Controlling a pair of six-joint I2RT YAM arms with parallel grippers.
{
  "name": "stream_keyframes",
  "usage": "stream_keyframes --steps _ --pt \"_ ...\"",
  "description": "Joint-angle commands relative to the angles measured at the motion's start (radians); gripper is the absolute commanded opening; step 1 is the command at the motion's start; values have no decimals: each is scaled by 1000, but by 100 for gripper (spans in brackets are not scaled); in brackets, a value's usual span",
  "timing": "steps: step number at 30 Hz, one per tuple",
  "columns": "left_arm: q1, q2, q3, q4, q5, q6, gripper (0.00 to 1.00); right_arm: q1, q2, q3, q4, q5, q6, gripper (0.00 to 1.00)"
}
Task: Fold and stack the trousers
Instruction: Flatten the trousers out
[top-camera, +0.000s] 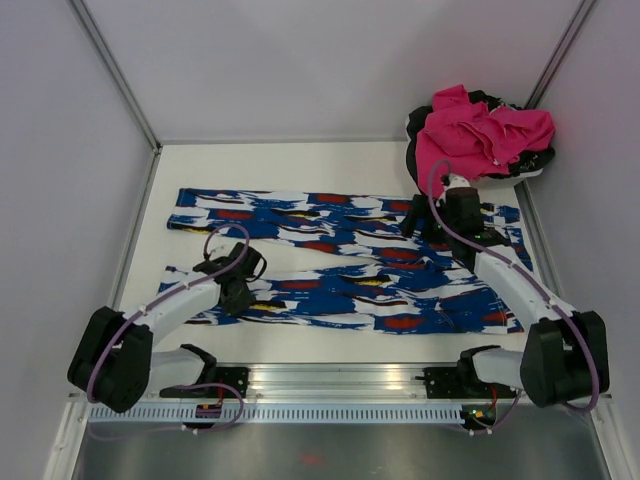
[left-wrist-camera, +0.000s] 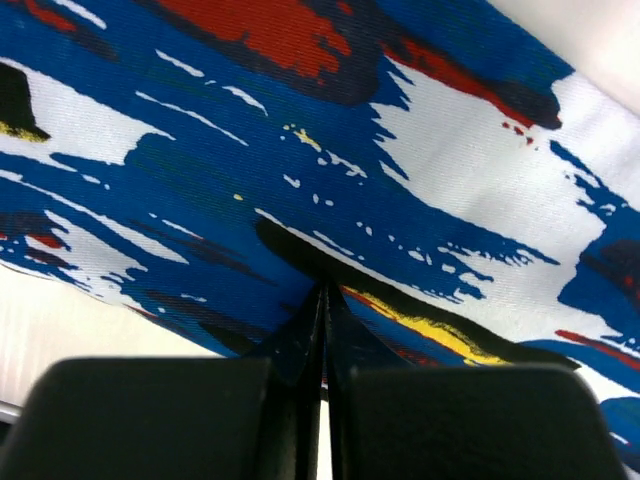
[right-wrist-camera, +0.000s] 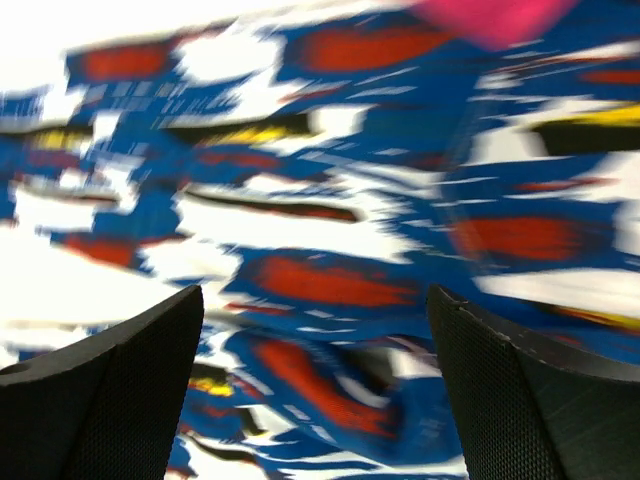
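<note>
The trousers (top-camera: 340, 250) lie spread flat on the white table, both legs pointing left and the waist at the right. They are royal blue with white, red, black and yellow blotches. My left gripper (top-camera: 238, 283) is low on the near leg, close to its left end. In the left wrist view it (left-wrist-camera: 325, 300) is shut, pinching a raised fold of the fabric (left-wrist-camera: 400, 180). My right gripper (top-camera: 422, 226) hovers over the upper part of the trousers near the waist. In the right wrist view it (right-wrist-camera: 315, 300) is open and empty above the blurred fabric (right-wrist-camera: 330, 280).
A crumpled pink garment (top-camera: 480, 135) lies on dark cloth at the back right corner, just beyond the trousers' waist; its edge shows in the right wrist view (right-wrist-camera: 490, 15). Grey walls close in the table on three sides. A metal rail (top-camera: 330, 385) runs along the near edge.
</note>
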Motion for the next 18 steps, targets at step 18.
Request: stream_keyframes --steps 18 --pt "283 246 215 151 98 48 2 654 462 320 85 23 -71 98"
